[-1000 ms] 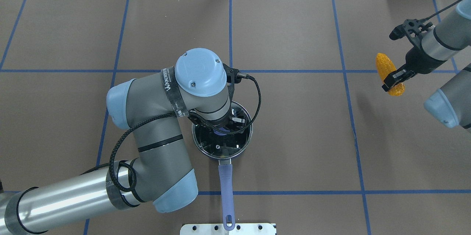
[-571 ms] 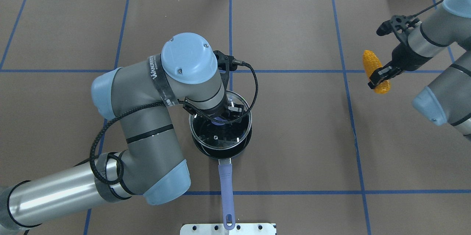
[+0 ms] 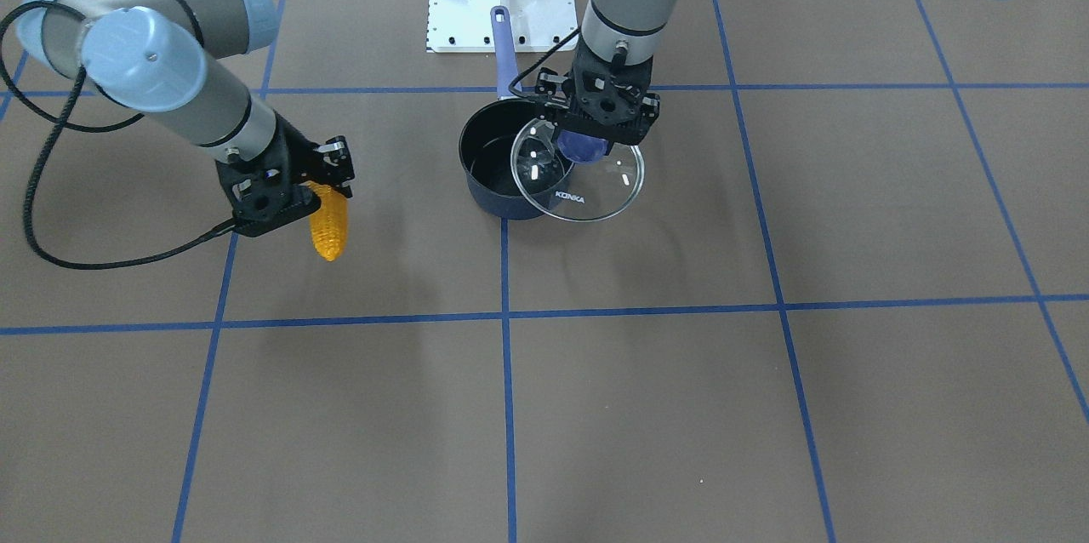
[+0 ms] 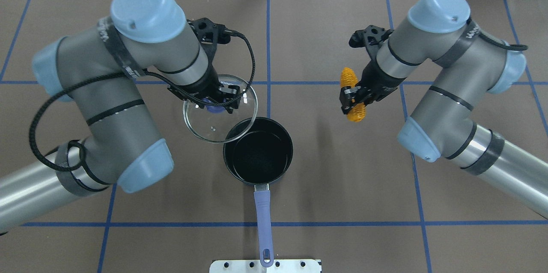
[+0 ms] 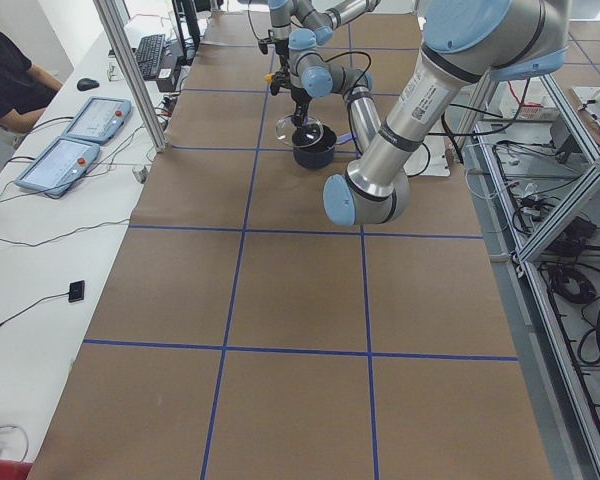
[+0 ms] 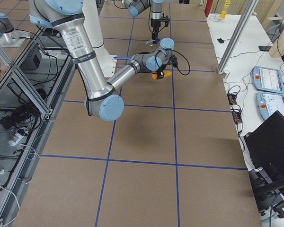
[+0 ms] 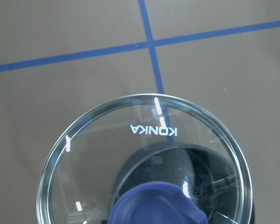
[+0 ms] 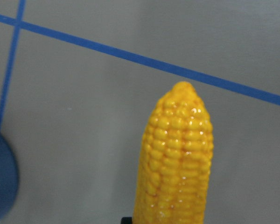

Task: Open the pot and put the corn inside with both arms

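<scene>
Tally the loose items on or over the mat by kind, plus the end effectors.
Pot: 1
Glass lid: 1
Corn: 1
End effectors: 2 (left end effector holding the lid, right end effector holding the corn)
Total: 5

Overhead from behind, front view opposite, sharing pot, wrists close-up
</scene>
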Controlling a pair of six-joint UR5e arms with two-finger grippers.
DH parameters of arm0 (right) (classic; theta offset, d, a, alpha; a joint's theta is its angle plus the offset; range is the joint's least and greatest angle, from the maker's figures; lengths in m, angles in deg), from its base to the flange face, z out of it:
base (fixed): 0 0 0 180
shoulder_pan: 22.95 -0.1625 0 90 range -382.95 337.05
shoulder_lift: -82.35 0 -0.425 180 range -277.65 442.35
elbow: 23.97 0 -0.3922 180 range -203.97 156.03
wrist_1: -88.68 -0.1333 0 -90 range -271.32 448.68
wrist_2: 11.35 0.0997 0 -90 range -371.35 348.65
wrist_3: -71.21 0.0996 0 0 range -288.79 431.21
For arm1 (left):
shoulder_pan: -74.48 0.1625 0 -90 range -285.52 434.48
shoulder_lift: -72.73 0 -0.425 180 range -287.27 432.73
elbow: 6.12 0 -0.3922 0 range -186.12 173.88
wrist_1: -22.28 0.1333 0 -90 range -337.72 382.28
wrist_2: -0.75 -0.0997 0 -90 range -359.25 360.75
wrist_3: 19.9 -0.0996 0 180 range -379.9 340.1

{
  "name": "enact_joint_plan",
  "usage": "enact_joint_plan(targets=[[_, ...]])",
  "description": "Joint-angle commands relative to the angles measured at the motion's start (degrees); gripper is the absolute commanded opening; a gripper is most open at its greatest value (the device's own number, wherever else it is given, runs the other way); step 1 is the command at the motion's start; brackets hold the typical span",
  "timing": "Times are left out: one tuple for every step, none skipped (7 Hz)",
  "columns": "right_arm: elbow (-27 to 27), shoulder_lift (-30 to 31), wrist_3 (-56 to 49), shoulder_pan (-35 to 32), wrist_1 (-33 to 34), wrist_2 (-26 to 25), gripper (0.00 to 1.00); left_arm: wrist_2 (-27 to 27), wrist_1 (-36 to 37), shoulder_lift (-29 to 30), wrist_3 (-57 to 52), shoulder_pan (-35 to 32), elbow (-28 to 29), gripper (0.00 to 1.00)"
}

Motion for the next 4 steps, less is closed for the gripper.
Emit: enact_joint_plan(targets=[[0.1,-5.8,5.0,5.8,0.1,-0.4,0.16,1.3,0.0,-4.0,-10.6,-6.5,-0.1,0.63],[0.0,-7.3,5.1,8.2,0.1,-0.4,0.16,3.3,0.1,-5.3,-15.6,-9.6,1.0,0.63],[-0.5,-9.1,5.4,10.4,0.2,-0.9,0.18,5.8,-0.5,-6.5,-20.8,-12.3,2.8,0.63],[-0.8,-10.0,5.6,11.9,0.2,-1.6,0.19,6.1,-0.8,-7.5,-23.9,-14.0,4.0,0.63]])
